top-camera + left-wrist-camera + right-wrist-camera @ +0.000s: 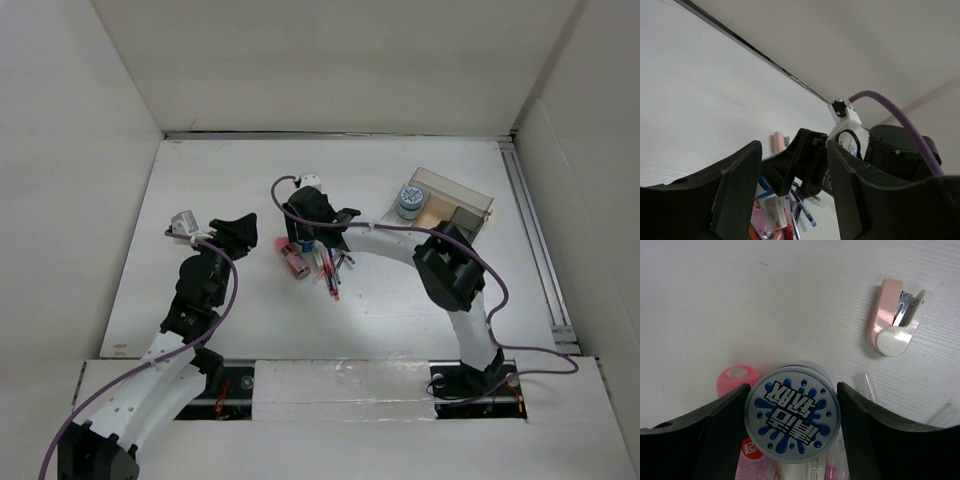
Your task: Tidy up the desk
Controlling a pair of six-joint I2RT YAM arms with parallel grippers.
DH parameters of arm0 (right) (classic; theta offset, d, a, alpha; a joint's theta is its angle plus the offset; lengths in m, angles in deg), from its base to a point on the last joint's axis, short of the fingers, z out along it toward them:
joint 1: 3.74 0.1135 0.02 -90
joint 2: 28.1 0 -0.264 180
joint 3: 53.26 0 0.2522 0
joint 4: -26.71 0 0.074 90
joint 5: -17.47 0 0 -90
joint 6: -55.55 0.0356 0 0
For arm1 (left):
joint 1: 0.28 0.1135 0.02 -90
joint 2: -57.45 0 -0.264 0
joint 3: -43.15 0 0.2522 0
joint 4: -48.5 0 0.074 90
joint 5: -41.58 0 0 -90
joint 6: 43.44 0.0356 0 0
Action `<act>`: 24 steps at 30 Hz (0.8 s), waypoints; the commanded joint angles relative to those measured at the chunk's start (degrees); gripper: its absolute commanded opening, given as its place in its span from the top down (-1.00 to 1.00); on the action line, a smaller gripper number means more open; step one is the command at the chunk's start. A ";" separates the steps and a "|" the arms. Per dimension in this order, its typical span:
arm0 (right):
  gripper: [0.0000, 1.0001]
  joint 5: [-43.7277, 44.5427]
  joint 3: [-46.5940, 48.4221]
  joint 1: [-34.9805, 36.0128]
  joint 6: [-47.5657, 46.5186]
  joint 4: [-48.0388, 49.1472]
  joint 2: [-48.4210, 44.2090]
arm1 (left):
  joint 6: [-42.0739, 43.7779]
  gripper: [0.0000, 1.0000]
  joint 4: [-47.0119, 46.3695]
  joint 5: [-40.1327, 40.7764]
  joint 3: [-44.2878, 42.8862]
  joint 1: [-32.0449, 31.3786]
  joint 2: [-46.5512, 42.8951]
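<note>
The white worktop [400, 300] spans the scene from the arms' bases to the far wall. The right arm [450, 270] reaches left to the middle of it. The right jaws straddle a round tub [792, 412] with a blue-splash lid, close against both its sides; I cannot tell whether they press it. Pens [330, 270] lie beneath and near it. A pink stapler [892, 317] lies apart on bare worktop. The left jaws stand fairly wide, holding nothing, just left of the pile. A clear tray [470, 205] at far right holds a second tub [410, 198].
</note>
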 commanded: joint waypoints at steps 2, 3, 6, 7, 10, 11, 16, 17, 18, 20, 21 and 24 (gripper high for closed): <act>0.09 -3.70 -5.39 -3.84 4.86 11.99 -15.20 | -0.20 -0.02 -0.97 -0.38 -0.96 -0.16 -0.16; 0.09 -3.71 -5.41 -3.86 4.88 14.10 -15.26 | -0.20 -0.02 -0.96 -0.39 -0.97 -0.16 -0.16; 0.09 -2.65 -10.14 -7.98 7.16 15.78 -21.90 | -0.02 -0.02 -2.10 -0.48 -0.10 -0.16 -0.68; 0.09 -1.61 -11.90 -9.03 7.69 16.05 -23.41 | -0.28 -0.02 -1.32 -0.39 -0.27 -0.16 -0.95; 0.09 1.55 -19.19 -13.25 8.83 15.88 -28.78 | -0.29 -0.02 -0.87 -1.79 -0.89 -0.16 -1.56; 0.09 4.09 -21.04 -14.39 9.79 15.61 -29.92 | -0.29 -0.03 -2.00 -1.88 -0.19 -0.16 -1.74; 0.08 5.78 -29.14 -21.95 10.33 12.98 -35.37 | -0.55 -0.04 -1.75 -2.58 -0.80 -0.16 -0.60; 0.08 6.48 -29.23 -22.57 9.55 12.80 -35.73 | -0.55 -0.04 -2.27 -2.76 -0.54 -0.16 -0.51; 0.08 6.92 -29.32 -23.19 9.28 10.62 -36.08 | -0.46 -0.04 -2.80 -2.85 -0.27 -0.16 -0.25; 0.08 7.45 -28.88 -24.86 8.58 9.81 -36.26 | -0.64 -0.04 -2.37 -2.59 -0.70 -0.16 0.46; 0.08 7.54 -28.53 -24.86 8.66 8.50 -35.91 | -0.64 -0.04 -1.84 -2.67 -1.15 -0.16 0.72; 0.07 7.28 -27.74 -25.74 8.83 6.65 -34.33 | -0.55 -0.04 -2.10 -3.03 -0.98 -0.16 0.37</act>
